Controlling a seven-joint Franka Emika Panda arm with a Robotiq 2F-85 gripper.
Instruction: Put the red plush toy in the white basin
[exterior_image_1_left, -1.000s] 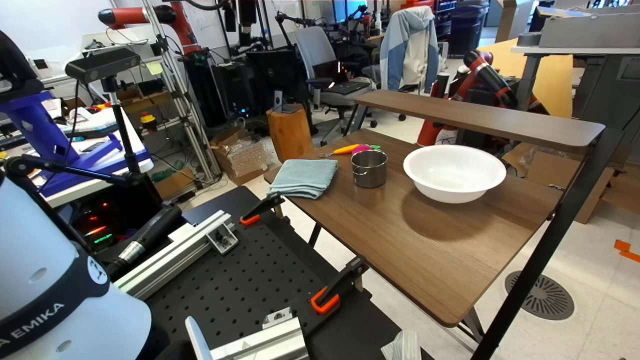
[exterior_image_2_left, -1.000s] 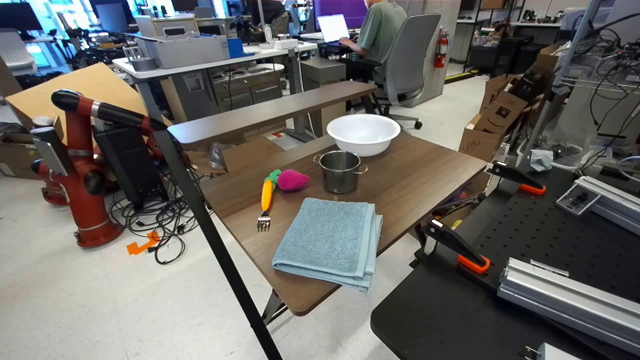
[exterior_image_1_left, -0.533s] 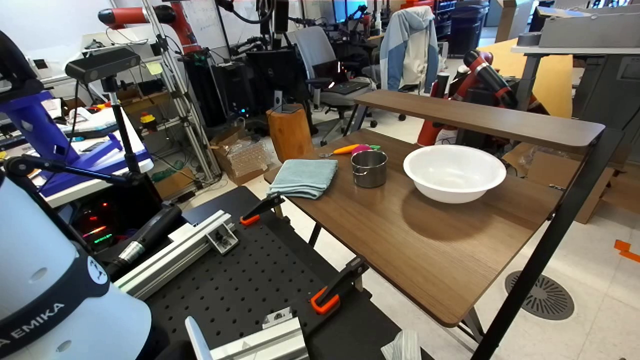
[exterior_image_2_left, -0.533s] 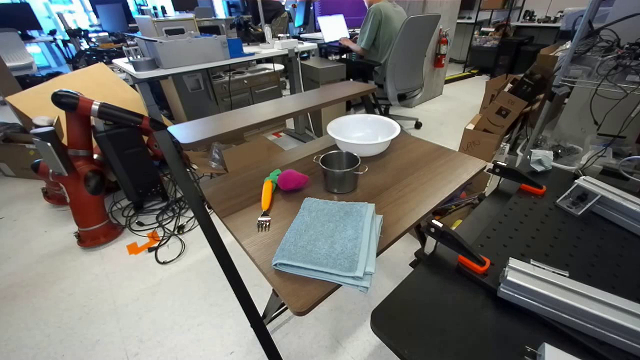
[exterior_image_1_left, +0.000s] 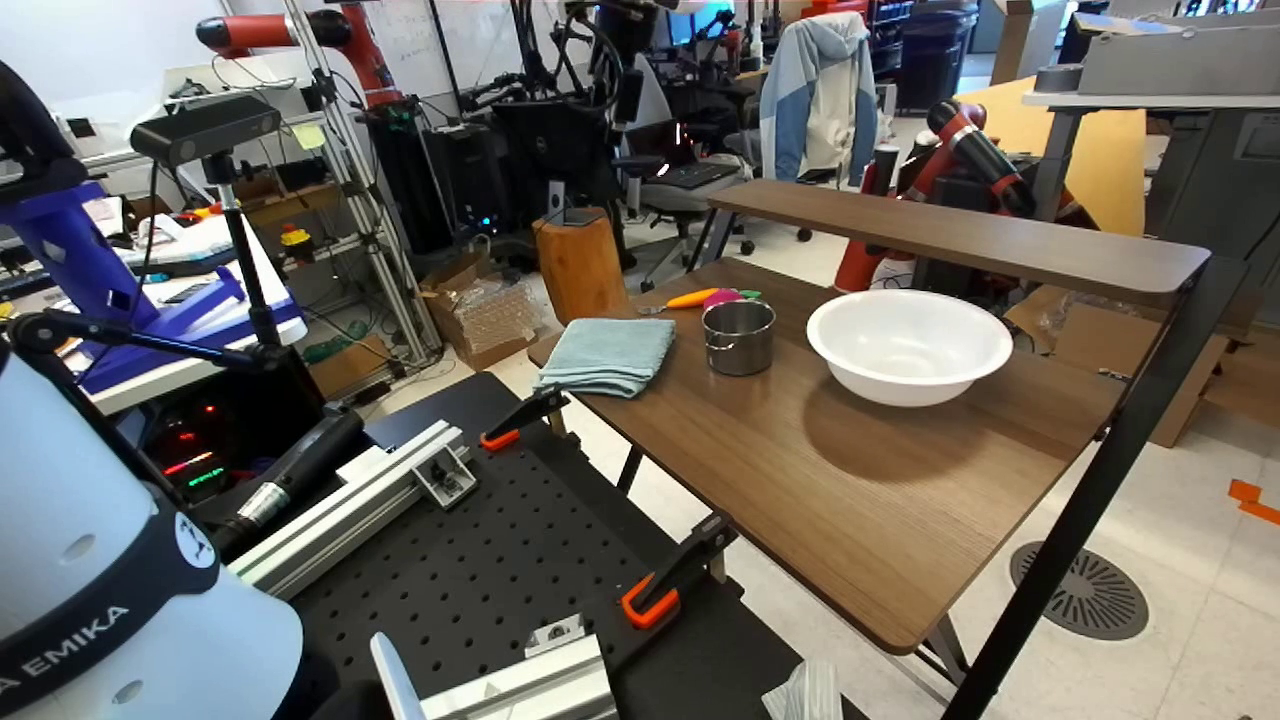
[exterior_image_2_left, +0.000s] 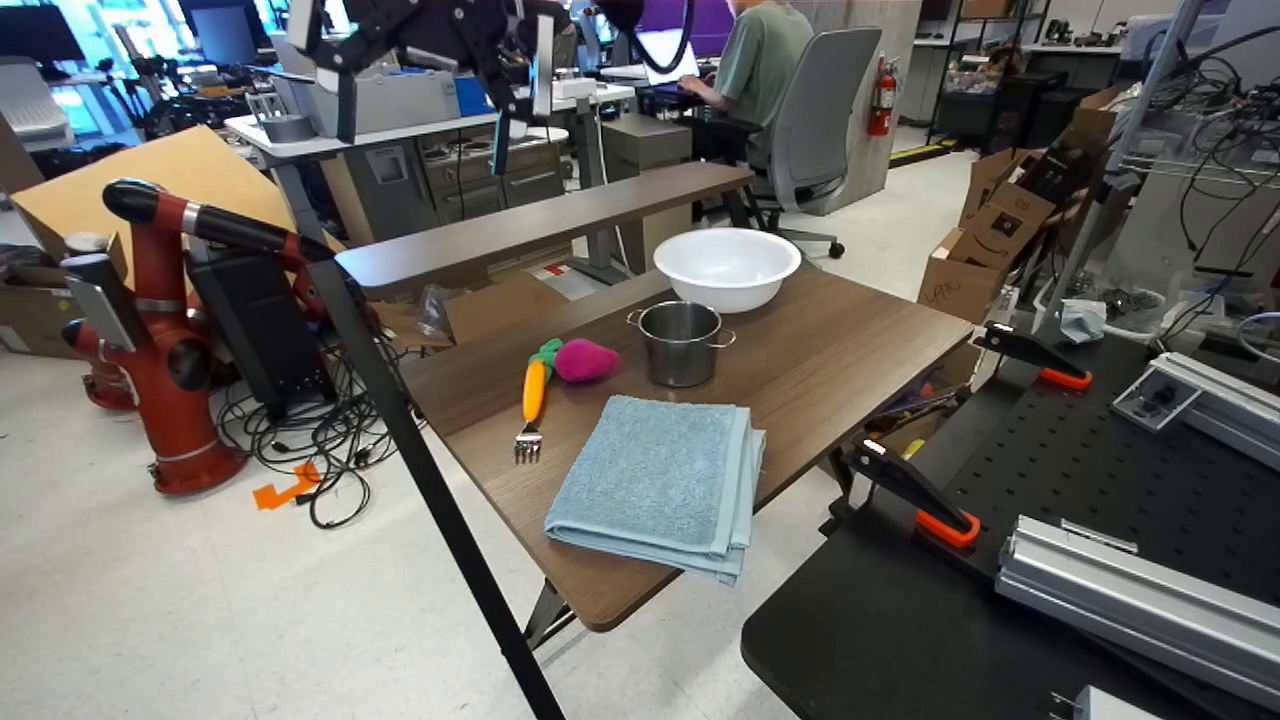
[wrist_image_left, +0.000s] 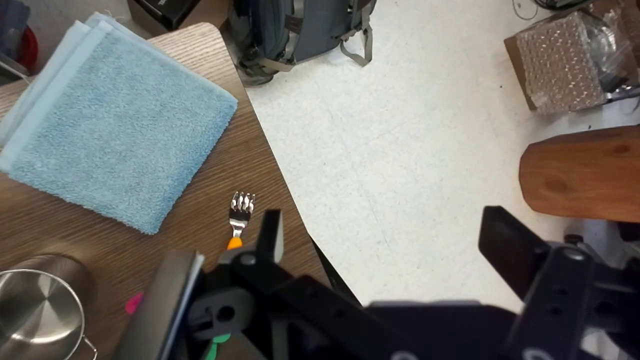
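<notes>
The red plush toy (exterior_image_2_left: 586, 360), a pinkish-red lump with green at one end, lies on the brown table beside the grey metal cup. The cup partly hides it in an exterior view (exterior_image_1_left: 720, 297). Only a pink sliver (wrist_image_left: 133, 303) and some green show past my gripper in the wrist view. The white basin (exterior_image_2_left: 727, 268) stands behind the cup, also seen in an exterior view (exterior_image_1_left: 910, 345); nothing shows inside it. It is out of the wrist view. My gripper (wrist_image_left: 383, 215) is open and empty, high above the table edge; it also hangs at the top of an exterior view (exterior_image_2_left: 423, 130).
The metal cup (exterior_image_2_left: 681, 345) stands close to the toy. A fork with an orange handle (exterior_image_2_left: 534, 390) lies next to the toy. A folded blue towel (exterior_image_2_left: 655, 480) lies at the table's end. A raised shelf (exterior_image_2_left: 560, 222) runs along one long side of the table.
My gripper has come into view at the top of an exterior view. The arm's dark hand has moved right and lower in an exterior view. The things on the table have not moved.
</notes>
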